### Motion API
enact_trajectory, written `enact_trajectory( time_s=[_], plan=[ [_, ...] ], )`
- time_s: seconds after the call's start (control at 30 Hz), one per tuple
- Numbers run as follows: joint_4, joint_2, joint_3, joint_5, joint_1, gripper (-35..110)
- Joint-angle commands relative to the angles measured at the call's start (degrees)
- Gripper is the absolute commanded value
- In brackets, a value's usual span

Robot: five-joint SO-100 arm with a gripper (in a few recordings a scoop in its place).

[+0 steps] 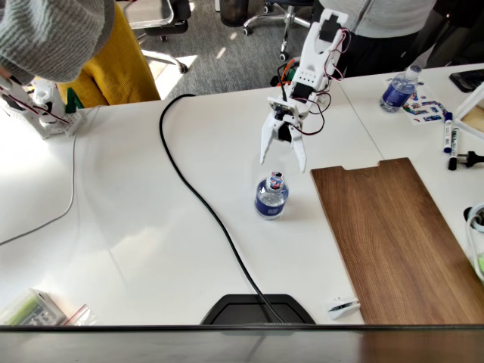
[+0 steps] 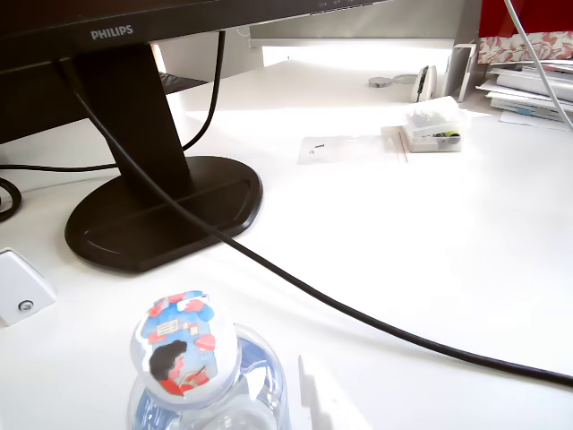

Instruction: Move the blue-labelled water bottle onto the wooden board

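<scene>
The blue-labelled water bottle [image 1: 271, 196] stands upright on the white table [image 1: 136, 227], just left of the wooden board [image 1: 393, 234] and apart from it. The gripper [image 1: 283, 163] hangs just behind and above the bottle in the fixed view, its two white fingers spread wide with nothing between them. In the wrist view the bottle's cap [image 2: 183, 345] sits low in the frame; one pale fingertip [image 2: 322, 399], probably the gripper's, shows beside it.

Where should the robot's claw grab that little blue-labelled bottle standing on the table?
Probably around the labelled body of the water bottle, coming down from above and behind, where the open gripper hangs. The bottle stands upright and squat, with clear table on both sides for the fingers.
</scene>
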Motion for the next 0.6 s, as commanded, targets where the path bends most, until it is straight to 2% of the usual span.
enact_trajectory(
  time_s=[0.0,0.37,0.57],
  plan=[
    [2.29,6.33,-2.55,0.18,-0.79,42],
    [13.01,15.73,-2.37,2.55,-4.13,42],
    [14.24,16.7,-2.2,2.72,-5.1,42]
  ],
)
